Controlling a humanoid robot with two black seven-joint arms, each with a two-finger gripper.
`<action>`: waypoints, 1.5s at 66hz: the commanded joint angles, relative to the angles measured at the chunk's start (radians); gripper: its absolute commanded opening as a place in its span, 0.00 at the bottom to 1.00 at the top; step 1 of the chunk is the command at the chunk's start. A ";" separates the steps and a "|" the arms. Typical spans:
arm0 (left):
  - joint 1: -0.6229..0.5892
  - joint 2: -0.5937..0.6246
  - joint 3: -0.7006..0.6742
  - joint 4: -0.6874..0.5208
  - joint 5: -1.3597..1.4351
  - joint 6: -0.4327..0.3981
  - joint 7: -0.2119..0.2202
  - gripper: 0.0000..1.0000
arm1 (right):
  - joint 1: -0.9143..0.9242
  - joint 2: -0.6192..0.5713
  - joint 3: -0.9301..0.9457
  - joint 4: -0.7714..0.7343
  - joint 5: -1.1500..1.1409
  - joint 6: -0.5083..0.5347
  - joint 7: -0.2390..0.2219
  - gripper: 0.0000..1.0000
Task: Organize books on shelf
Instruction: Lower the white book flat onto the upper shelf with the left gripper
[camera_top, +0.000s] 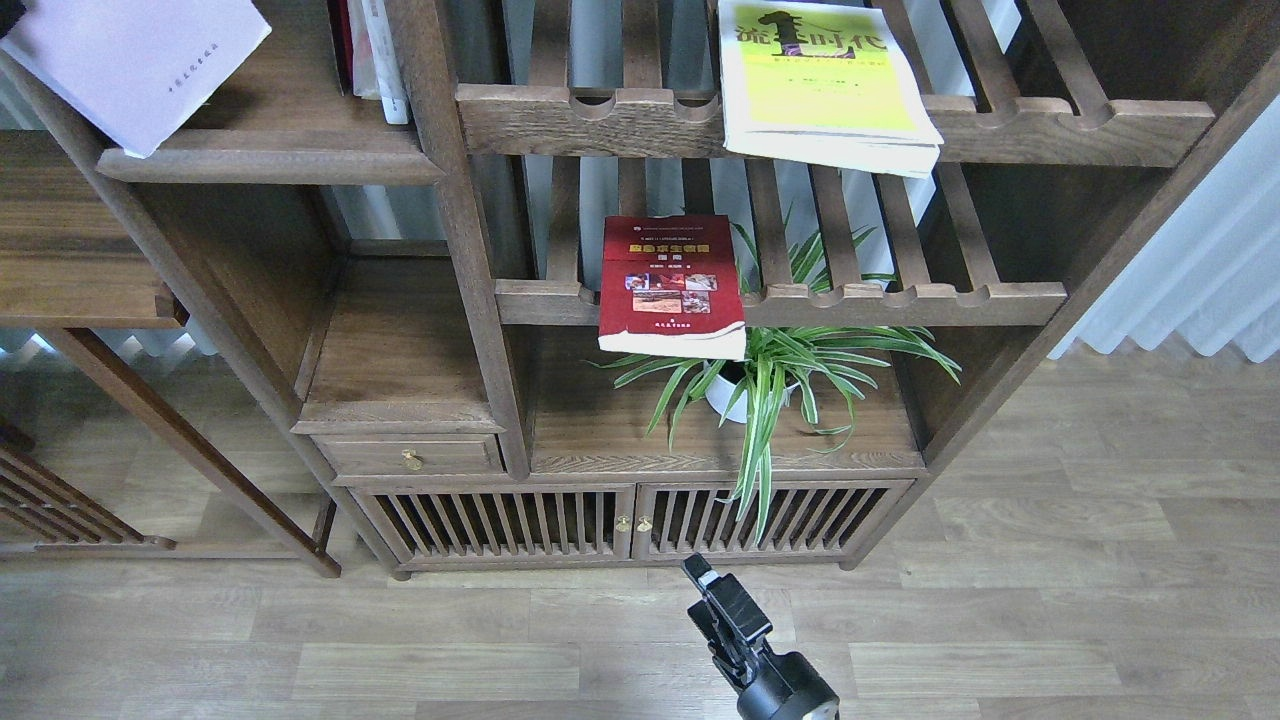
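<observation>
Now, lavender book (135, 60): up at the top-left corner, tilted, its lower corner poking out past the front edge of the shelf (270, 160); whether it rests on the board or hangs just over it, I cannot tell.
Left gripper: only a dark sliver at the extreme top-left corner, right at the book's upper edge; fingers out of view, so grasping or released, I cannot say.
Upright books (370, 55): white-spined, standing at the right end of that same board, well off to the far side of the lavender cover.
Red book (672, 285): lying flat on the middle slatted rack (900, 300), front edge hanging over the rail, far above the right fingers.
Yellow-green book (820, 80): flat on the upper slatted rack (1050, 130), also overhanging, higher again.
Plant (770, 380): spider plant in a white pot under the red book, between it and the right fingers.
Right gripper (715, 605): low over the floor, pointing up toward the cabinet, carrying nothing; jaws too dark and end-on to judge.
Step in hand: by my reading, placing the first book on the solid board.
Next move: calls for pushing the lavender book fully in and square, then going for the red one.
</observation>
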 joint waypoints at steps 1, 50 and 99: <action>-0.021 -0.001 0.012 0.036 0.000 -0.003 0.000 0.07 | -0.001 0.000 0.001 0.000 0.000 0.000 0.000 0.98; -0.243 -0.153 0.112 0.281 0.077 0.043 0.000 0.07 | -0.003 0.000 -0.004 0.003 0.001 0.000 0.000 0.98; -0.550 -0.246 0.318 0.652 0.124 0.025 0.000 0.07 | -0.009 0.000 -0.009 0.012 0.001 0.000 0.000 0.98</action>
